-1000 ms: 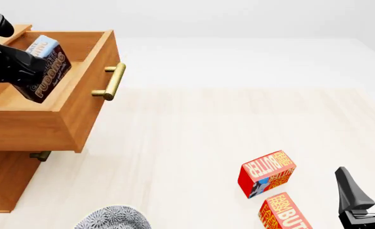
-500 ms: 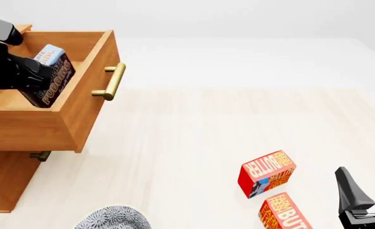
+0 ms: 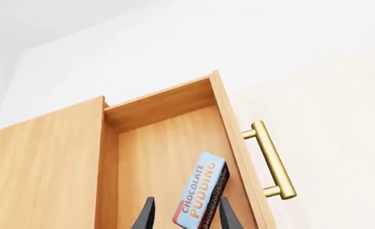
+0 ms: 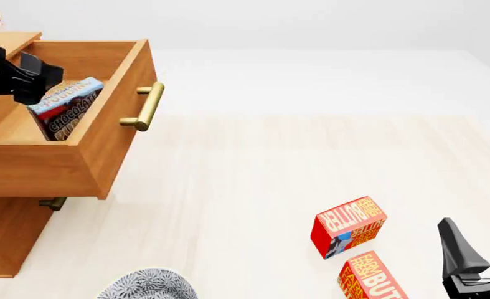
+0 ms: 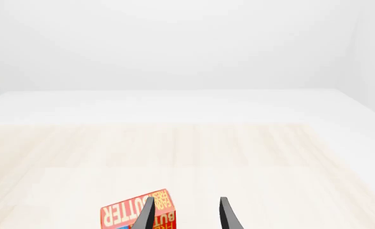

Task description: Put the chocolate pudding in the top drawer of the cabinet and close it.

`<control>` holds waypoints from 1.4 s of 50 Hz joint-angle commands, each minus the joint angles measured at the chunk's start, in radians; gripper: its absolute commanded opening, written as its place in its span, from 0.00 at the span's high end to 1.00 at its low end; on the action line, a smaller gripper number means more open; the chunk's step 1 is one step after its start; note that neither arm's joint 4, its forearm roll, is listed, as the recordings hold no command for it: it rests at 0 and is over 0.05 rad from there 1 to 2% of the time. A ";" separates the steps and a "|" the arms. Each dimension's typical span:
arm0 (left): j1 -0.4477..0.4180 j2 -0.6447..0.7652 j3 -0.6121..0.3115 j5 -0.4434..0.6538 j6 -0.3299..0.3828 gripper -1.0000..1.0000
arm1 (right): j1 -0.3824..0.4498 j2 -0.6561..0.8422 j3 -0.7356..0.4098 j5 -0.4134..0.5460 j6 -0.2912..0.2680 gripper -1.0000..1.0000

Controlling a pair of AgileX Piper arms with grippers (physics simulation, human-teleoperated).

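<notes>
The chocolate pudding (image 4: 66, 107) is inside the top drawer (image 4: 78, 163) of the cabinet (image 4: 8, 233), leaning on edge against the inside of the drawer front, not lying flat. The left gripper (image 3: 186, 215) hangs over the open drawer with its fingers spread; in the left wrist view the box stands between the two fingertips, nearer one of them, and I cannot tell for sure whether either pad touches it. From the front view the gripper body sits just above the box's upper end, with no clamp on it that I can see.

So the first half looks done: pudding in the drawer. What's left is the closing. The drawer is pulled well out, its brass handle (image 4: 143, 106) facing the middle of the bench, untouched.

Over at the near right corner of the bench the right gripper (image 4: 475, 246) idles, fingers parted and empty, just beside two red butter boxes (image 4: 349, 226).
</notes>
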 commanded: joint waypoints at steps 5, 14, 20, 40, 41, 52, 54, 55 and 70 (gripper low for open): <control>-0.035 -0.065 -0.060 0.062 0.039 0.00 | -0.002 -0.005 0.004 -0.005 -0.004 0.00; -0.098 -0.048 -0.087 0.083 -0.013 0.00 | -0.002 -0.006 0.004 -0.005 -0.004 0.00; -0.153 -0.018 -0.102 0.089 -0.086 0.00 | -0.003 -0.006 0.004 -0.005 -0.004 0.00; -0.293 -0.015 -0.073 0.088 -0.108 0.00 | -0.002 -0.006 0.004 -0.005 -0.004 0.00; -0.293 -0.015 -0.073 0.088 -0.108 0.00 | -0.002 -0.006 0.004 -0.005 -0.004 0.00; -0.377 -0.021 -0.059 0.099 -0.114 0.00 | -0.003 -0.006 0.004 -0.005 -0.004 0.00; -0.388 -0.019 -0.059 0.099 -0.115 0.00 | -0.003 -0.006 0.004 -0.005 -0.004 0.00; -0.402 -0.015 -0.059 0.099 -0.122 0.00 | -0.003 -0.006 0.004 -0.005 -0.004 0.00; -0.502 0.020 -0.006 0.061 -0.153 0.00 | -0.003 -0.006 0.004 -0.005 -0.004 0.00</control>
